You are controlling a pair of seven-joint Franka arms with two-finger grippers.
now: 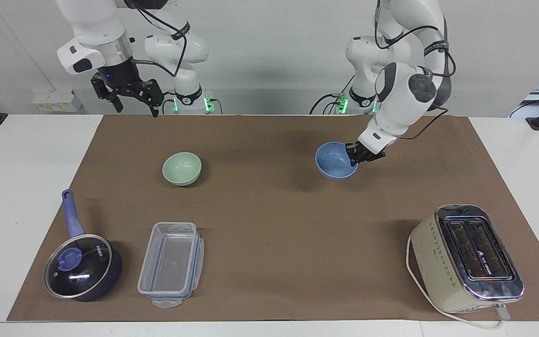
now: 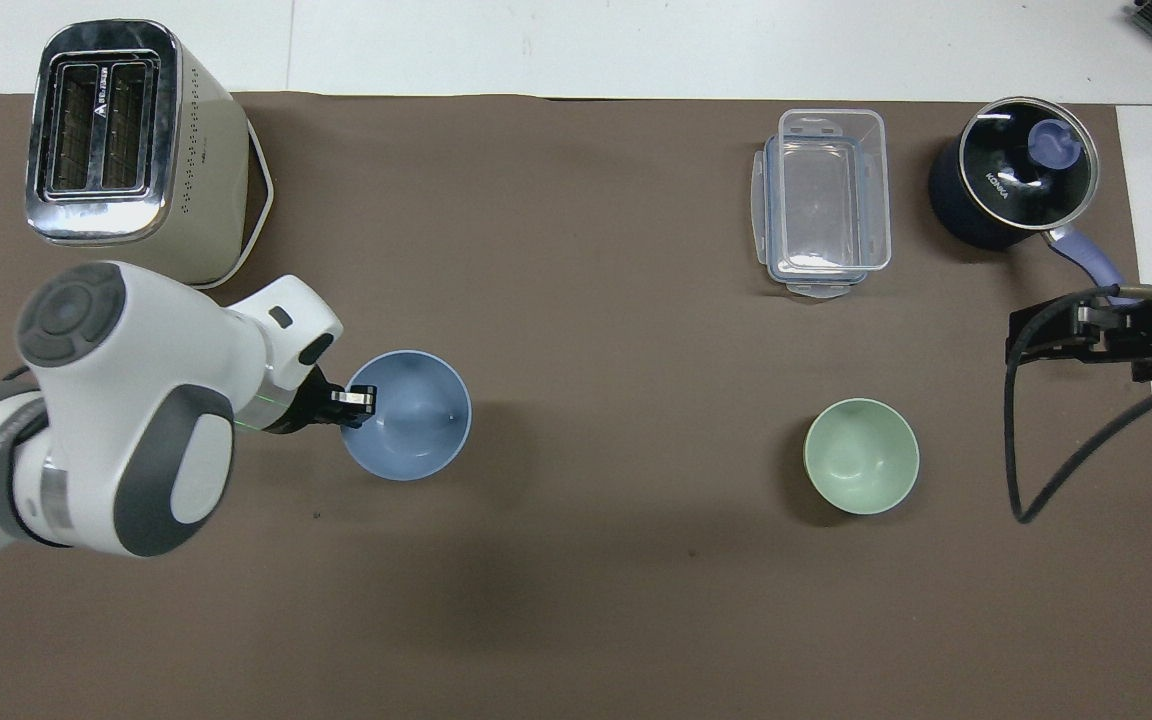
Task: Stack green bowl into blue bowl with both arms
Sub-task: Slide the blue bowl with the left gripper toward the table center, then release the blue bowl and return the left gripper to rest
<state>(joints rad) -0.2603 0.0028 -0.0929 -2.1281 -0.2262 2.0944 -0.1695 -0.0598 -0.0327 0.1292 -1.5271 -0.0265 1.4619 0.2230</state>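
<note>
My left gripper (image 1: pixel 355 155) (image 2: pixel 356 401) is shut on the rim of the periwinkle-blue bowl (image 1: pixel 334 162) (image 2: pixel 414 417). It holds the bowl slightly tilted in the air over the middle of the brown mat, and the bowl's shadow falls on the mat beside it. The pale green bowl (image 1: pixel 182 168) (image 2: pixel 861 457) sits upright on the mat toward the right arm's end, untouched. My right gripper (image 1: pixel 136 107) (image 2: pixel 1066 335) hangs open and empty high over the mat's edge at the right arm's end, well apart from the green bowl.
A cream toaster (image 1: pixel 468 257) (image 2: pixel 126 140) stands at the left arm's end, farther from the robots than the blue bowl. A clear lidded food container (image 1: pixel 171 262) (image 2: pixel 826 200) and a dark-blue lidded saucepan (image 1: pixel 82 269) (image 2: pixel 1016 170) lie farther out than the green bowl.
</note>
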